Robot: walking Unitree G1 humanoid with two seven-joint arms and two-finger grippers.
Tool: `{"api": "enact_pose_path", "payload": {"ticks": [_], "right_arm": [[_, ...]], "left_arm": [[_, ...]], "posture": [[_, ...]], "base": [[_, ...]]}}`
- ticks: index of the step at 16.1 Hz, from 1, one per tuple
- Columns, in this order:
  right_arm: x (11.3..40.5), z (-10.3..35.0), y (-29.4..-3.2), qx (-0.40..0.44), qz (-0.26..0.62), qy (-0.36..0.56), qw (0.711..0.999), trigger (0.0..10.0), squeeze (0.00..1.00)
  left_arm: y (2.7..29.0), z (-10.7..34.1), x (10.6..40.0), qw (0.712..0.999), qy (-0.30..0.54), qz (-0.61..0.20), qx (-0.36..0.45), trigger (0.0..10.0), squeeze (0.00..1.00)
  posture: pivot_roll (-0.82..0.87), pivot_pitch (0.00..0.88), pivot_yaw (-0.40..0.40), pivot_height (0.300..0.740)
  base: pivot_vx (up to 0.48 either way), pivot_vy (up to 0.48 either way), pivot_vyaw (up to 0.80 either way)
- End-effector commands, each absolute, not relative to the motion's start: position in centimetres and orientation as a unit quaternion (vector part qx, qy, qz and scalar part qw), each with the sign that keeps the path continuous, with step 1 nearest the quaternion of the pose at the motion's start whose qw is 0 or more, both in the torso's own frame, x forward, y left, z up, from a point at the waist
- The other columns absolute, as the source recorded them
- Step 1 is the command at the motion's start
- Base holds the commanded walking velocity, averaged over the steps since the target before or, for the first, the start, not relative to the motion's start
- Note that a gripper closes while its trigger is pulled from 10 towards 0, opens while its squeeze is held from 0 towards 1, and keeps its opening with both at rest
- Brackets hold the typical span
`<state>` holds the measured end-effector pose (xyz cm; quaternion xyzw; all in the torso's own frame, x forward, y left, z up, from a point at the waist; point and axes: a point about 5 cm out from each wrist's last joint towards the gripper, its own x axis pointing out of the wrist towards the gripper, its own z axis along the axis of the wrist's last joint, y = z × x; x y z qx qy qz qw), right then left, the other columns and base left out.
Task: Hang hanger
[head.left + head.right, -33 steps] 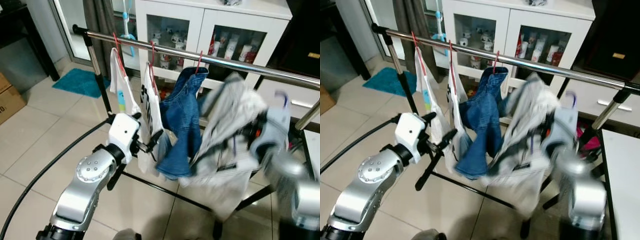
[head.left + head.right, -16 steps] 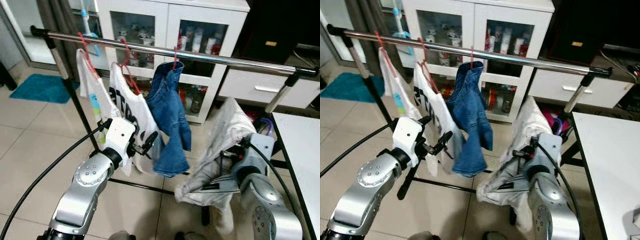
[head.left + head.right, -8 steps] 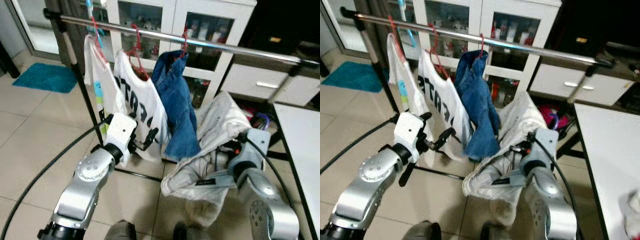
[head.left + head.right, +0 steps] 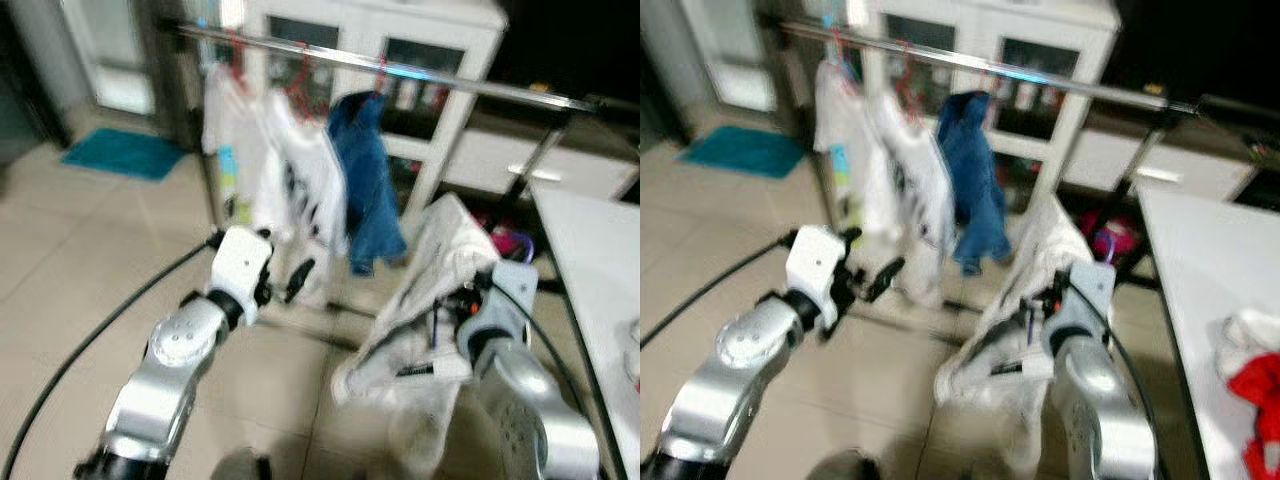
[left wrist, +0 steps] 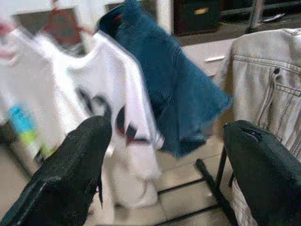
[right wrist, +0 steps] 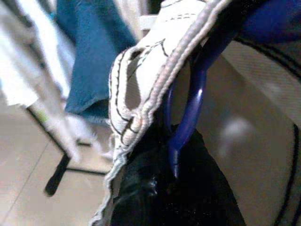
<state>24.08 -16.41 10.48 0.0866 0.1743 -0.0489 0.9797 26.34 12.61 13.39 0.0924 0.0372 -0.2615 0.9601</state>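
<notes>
Blue hanger with pale jacket against right fingers.

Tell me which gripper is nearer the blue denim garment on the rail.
Left. The left gripper hovers just below and beside the blue denim garment; the right gripper, holding the pale jacket, sits lower and farther right.

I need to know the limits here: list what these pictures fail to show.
- Blue hanger: right wrist view, its body buried in the pale jacket.
- Right gripper: fingers wrapped by that jacket.
- Rail: eye views blurred, hooks indistinct.
- Red item: cut by the picture's edge.
</notes>
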Motion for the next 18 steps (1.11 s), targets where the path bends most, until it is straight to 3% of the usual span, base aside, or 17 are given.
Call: {"api": "enact_pose_path", "payload": {"ticks": [1,7,12,18], "right_arm": [[24.28,11.66,-16.6,0.082,-0.047,0.144,0.985,10.0,0.0],[24.11,11.61,-16.65,0.072,-0.041,0.143,0.986,10.0,0.0],[24.07,11.57,-16.6,0.072,-0.039,0.143,0.986,10.0,0.0],[23.97,11.54,-16.55,0.068,-0.034,0.145,0.986,10.0,0.0]], "left_arm": [[12.38,13.62,26.28,0.959,0.034,-0.266,0.095,10.0,0.0],[12.5,13.66,26.17,0.959,0.036,-0.266,0.094,10.0,0.0],[12.58,13.58,26.11,0.959,0.044,-0.265,0.091,10.0,0.0],[12.64,13.53,25.93,0.958,0.046,-0.268,0.09,10.0,0.0]], "posture": [[0.04,0.048,-0.063,0.74],[0.04,0.059,-0.066,0.74],[0.04,0.061,-0.068,0.74],[0.04,0.057,-0.068,0.74]], "base": [[-0.244,0.0,0.0],[-0.245,0.0,0.0],[0.0,0.0,0.0],[0.0,0.374,0.0]]}}
